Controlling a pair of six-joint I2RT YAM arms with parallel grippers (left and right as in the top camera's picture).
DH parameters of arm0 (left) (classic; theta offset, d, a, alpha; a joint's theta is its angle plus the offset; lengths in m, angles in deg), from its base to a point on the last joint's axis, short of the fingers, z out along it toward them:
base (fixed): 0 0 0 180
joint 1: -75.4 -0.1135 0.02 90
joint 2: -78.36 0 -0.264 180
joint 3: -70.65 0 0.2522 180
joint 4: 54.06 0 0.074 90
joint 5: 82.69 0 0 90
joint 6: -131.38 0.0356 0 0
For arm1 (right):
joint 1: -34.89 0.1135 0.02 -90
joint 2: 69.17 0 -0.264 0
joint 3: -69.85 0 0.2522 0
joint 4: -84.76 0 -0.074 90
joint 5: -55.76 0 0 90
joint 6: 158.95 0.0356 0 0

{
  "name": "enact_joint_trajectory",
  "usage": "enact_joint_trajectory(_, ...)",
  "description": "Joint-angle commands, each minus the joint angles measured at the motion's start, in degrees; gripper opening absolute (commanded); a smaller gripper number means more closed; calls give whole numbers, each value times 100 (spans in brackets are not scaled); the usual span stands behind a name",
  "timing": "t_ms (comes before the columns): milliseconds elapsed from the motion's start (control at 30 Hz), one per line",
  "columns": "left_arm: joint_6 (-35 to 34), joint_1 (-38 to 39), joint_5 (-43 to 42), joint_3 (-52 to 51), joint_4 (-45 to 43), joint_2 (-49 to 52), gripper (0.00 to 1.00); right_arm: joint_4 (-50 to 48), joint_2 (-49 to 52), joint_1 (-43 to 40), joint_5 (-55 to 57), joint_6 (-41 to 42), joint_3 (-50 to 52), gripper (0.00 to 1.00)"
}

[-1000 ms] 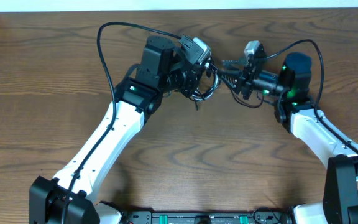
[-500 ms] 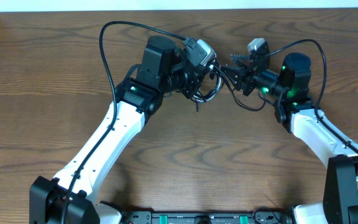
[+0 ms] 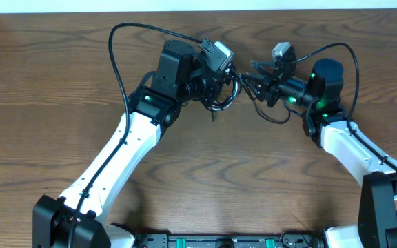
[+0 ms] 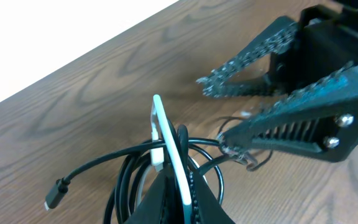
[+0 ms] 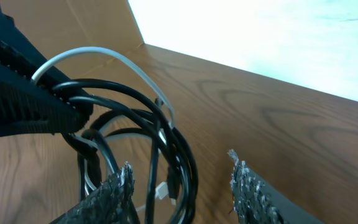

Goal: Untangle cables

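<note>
Cables — tight in left gripper

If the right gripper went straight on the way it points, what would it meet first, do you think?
Most likely the bundle of cables held by the left gripper; depth is hard to judge.

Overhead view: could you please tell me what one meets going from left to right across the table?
left arm → cables → right gripper → right arm
</note>
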Motion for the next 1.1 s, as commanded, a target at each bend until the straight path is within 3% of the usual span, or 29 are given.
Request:
enact_joint_trajectory(0,-79,0,-289,46,-122,-87,7,17,-35,70,17,50,-42,50)
enact_joint_trajectory(333,-326,-2,-804,46,-468,-87,7,271,-35,289,470,-109,-42,51)
enact_joint_trajectory(400,-339,-2,-807,46,-507,-87,7,317,-35,286,479,-197,-42,39)
enact_joint_trajectory(433,-337,-2,-804,46,-509,-87,7,352,-35,286,503,-256,-42,18)
enact_joint_trajectory(467,-337,-2,-802,46,-507,-87,7,363,-35,286,542,-254,-42,4)
enact_joint_trajectory(567,-337,-2,-697,46,-496,-87,7,343,-35,286,555,-251,-42,1)
enact_joint_trajectory(667,-581,-2,570,46,-219,-85,8,280,-35,271,415,-251,-42,1)
enact_joint_trajectory(833,-2011,-44,3399,46,501,-85,8,-411,-35,46,-1016,-118,-42,1)
enact_joint_trajectory(1067,-2487,-181,3574,46,734,-85,7,-83,-35,-487,-601,308,-42,1)
